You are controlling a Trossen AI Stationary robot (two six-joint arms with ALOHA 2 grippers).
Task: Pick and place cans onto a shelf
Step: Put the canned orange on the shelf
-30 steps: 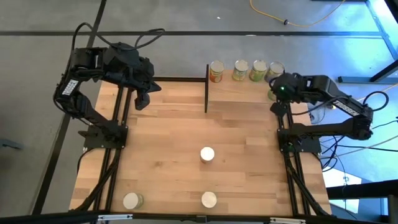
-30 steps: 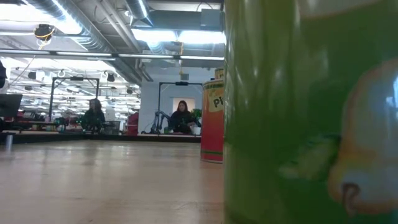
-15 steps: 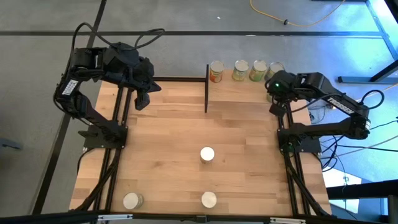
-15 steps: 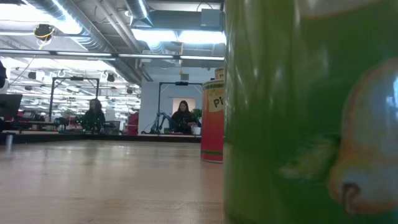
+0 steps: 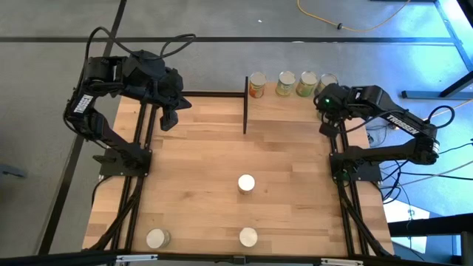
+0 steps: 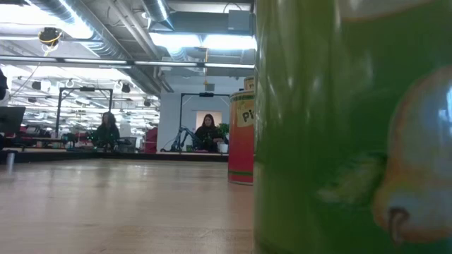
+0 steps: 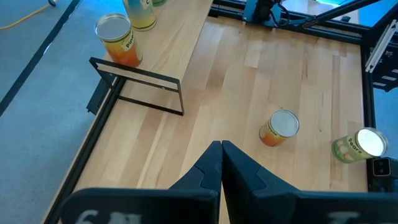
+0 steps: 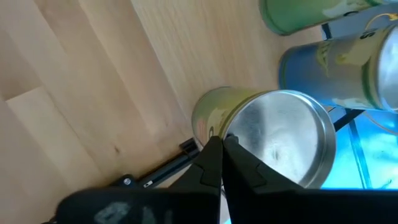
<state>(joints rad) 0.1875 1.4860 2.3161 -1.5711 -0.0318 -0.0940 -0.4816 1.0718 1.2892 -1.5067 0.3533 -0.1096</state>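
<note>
The shelf (image 5: 284, 111) is the far right strip of wood beside a black upright panel (image 5: 245, 103). Three cans stand in a row along its far edge (image 5: 257, 85) (image 5: 285, 83) (image 5: 307, 83), and a further one is partly under my right arm. My right gripper (image 5: 323, 109) is shut above a yellow-green can (image 8: 214, 112) at the shelf's right end. Three more cans stand upright on the table (image 5: 246, 183) (image 5: 247, 237) (image 5: 157, 238). My left gripper (image 5: 168, 120) hangs shut over the far left corner, holding nothing. My right gripper (image 8: 221, 146) points steeply down, its shut fingertips in front of the rim of the can's shiny top (image 8: 273, 143). I cannot tell whether they touch it. The can stands upright on the shelf.
Two more cans (image 8: 336, 68) (image 8: 298, 15) stand close beside the one under my right gripper. In the low view a green can (image 6: 339, 127) fills the right half and an orange-red can (image 6: 241, 137) stands behind it. People sit in the room beyond. Near the table's middle (image 5: 222, 148) stands a can.
My right gripper has swung a little toward the table's left and far edge, over the can at the shelf's right end, and has rolled slightly. Then it has kept still. The cans have not moved.
</note>
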